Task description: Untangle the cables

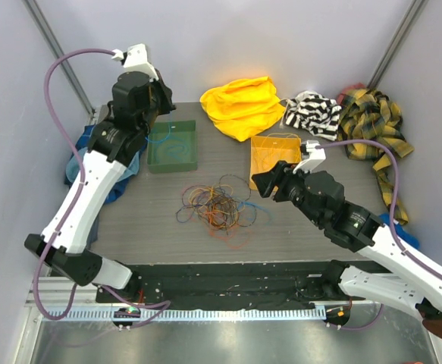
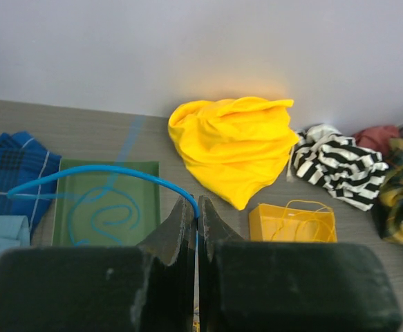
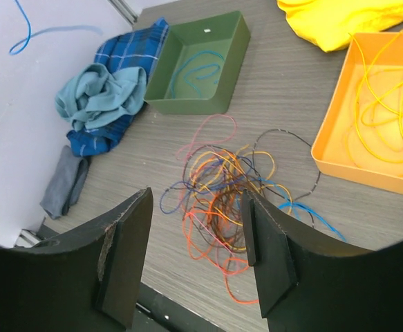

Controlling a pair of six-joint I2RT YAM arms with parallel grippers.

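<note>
Left fingers [image 2: 194, 216]: pressed together, pinching blue cable [image 2: 104, 169] near green tray [image 2: 144, 207], 11 o'clock of tangle [image 1: 217, 203] on tabletop [image 1: 152, 227]. Right fingers [image 1: 261, 183]: spread, at tangle's 3 o'clock. Risk of closing on several loops, dragging whole knot, tightening snags.

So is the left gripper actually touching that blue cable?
Touching: the left wrist view shows the blue cable arcing in and ending pinched in the shut left gripper.

No legible text or markings.
</note>
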